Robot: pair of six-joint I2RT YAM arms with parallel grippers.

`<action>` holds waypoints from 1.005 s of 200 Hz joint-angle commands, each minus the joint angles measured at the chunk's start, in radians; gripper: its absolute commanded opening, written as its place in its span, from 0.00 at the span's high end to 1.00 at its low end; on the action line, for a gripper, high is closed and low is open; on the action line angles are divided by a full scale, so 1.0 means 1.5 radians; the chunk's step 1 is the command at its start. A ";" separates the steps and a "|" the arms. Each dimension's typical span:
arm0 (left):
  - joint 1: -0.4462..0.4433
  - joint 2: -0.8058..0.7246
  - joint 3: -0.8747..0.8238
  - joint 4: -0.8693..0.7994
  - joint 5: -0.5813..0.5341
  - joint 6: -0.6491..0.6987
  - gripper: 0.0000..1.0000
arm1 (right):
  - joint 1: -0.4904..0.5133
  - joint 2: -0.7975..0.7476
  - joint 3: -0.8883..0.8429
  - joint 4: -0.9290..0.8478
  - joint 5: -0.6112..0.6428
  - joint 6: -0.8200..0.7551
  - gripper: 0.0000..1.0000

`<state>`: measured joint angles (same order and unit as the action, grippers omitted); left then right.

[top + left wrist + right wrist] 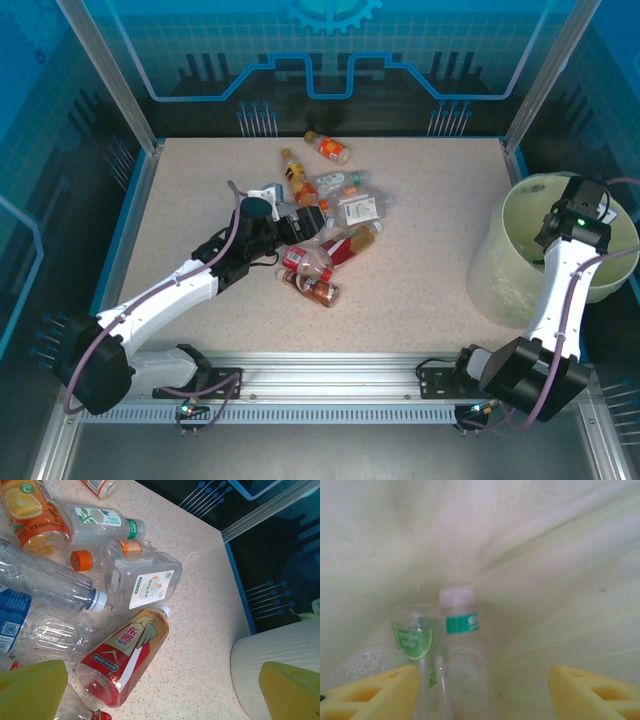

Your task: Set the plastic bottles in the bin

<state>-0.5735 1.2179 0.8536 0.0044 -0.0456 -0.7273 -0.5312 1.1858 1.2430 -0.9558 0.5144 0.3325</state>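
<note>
Speckled counter [440, 280], ringed by blue panels [60, 120], bore plastic bottles [325, 250] at centre under the released left tool [160, 692]; right tool [480, 690] gaped inside the bin [512, 205] at right.

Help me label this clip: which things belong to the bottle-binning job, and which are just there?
Job:
- plastic bottles heaped on the table
- bin
- green-banded bottle inside the bin

Just there:
- table
- metal rail
- blue enclosure panels

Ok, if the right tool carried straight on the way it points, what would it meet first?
Probably the clear bottle with the white cap and green band, inside the bin straight ahead of the right tool; how far off is unclear.
</note>
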 commanded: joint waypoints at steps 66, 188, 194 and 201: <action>0.009 -0.033 -0.026 -0.053 -0.098 -0.043 0.01 | 0.052 -0.051 0.051 0.010 -0.035 0.017 0.18; 0.052 -0.039 -0.063 -0.178 -0.142 -0.223 0.01 | 0.260 -0.170 0.062 0.103 -0.084 -0.013 0.00; 0.051 -0.037 -0.062 -0.184 -0.139 -0.230 0.01 | 0.270 -0.173 0.061 0.106 -0.084 -0.011 0.00; 0.050 -0.033 -0.062 -0.191 -0.136 -0.241 0.01 | 0.284 -0.177 0.059 0.110 -0.084 -0.014 0.00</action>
<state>-0.5030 1.1576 0.7708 -0.2073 -0.2394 -1.0061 -0.1612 0.9417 1.3163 -0.8368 0.4267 0.3237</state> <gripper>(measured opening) 0.989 0.997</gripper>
